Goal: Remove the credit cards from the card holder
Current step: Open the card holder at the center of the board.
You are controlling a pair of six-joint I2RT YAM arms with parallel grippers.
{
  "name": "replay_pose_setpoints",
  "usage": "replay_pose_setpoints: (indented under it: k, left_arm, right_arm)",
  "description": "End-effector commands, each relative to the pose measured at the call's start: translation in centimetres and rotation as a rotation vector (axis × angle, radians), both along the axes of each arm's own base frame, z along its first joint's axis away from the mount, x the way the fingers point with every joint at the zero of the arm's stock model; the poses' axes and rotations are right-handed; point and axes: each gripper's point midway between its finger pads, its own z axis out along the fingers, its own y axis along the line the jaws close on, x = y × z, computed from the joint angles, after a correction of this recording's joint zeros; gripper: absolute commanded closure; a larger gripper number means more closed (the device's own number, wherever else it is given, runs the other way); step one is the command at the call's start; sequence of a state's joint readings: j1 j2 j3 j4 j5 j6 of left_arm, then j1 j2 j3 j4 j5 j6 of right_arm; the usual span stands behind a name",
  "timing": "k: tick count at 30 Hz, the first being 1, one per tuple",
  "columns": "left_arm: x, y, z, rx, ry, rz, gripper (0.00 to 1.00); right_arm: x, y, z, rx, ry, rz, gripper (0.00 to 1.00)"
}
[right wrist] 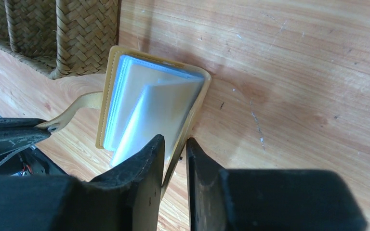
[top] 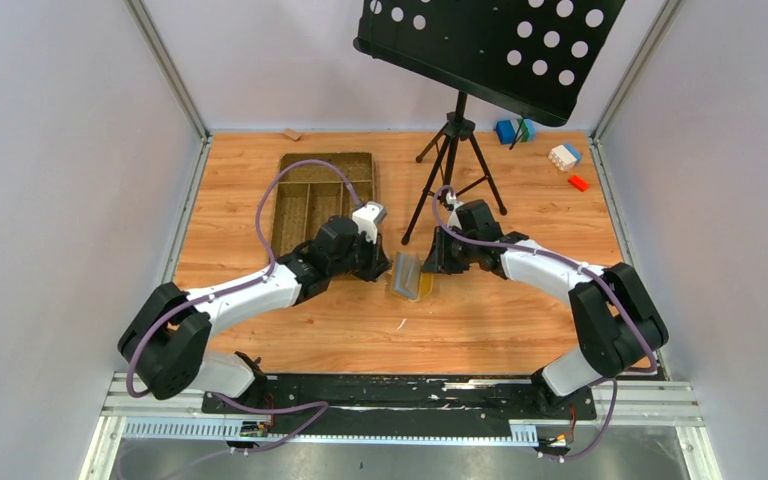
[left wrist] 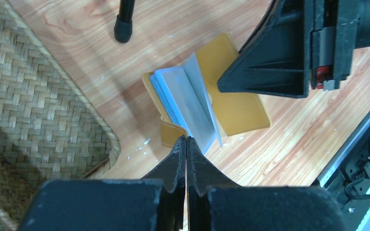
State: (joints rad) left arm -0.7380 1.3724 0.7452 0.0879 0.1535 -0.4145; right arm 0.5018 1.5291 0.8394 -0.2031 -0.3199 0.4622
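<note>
Card holder [top: 409, 277] is held open above the table [top: 500, 320], just right of the woven tray [top: 310, 200], its clear sleeves [right wrist: 144, 96] fanned upward. Left gripper [left wrist: 187, 140]: jaws pressed together on the holder's yellow strap [right wrist: 74, 108]. Right gripper [right wrist: 176, 144]: jaws narrow, straddling the edge of the yellow cover [right wrist: 198, 101] — a firm clamp cannot be confirmed.

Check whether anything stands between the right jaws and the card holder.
Nothing visible does. The right jaws stand on either side of the card holder's yellow cover edge, with its frosted sleeves fanned open just beside them.
</note>
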Motion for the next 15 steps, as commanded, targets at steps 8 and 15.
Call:
replay_pose_setpoints:
  k: [8,15]
  left_arm:
    - [1.4,0.3,1.0,0.015,-0.026,0.054,1.00]
    - [0.6,0.1,3.5,-0.069,-0.089,0.027,1.00]
  right_arm:
    - [1.7,-1.7,0.4,-0.110,-0.044,-0.071,0.69]
    - [0.9,0.3,1.1,0.008,-0.046,-0.003,0.17]
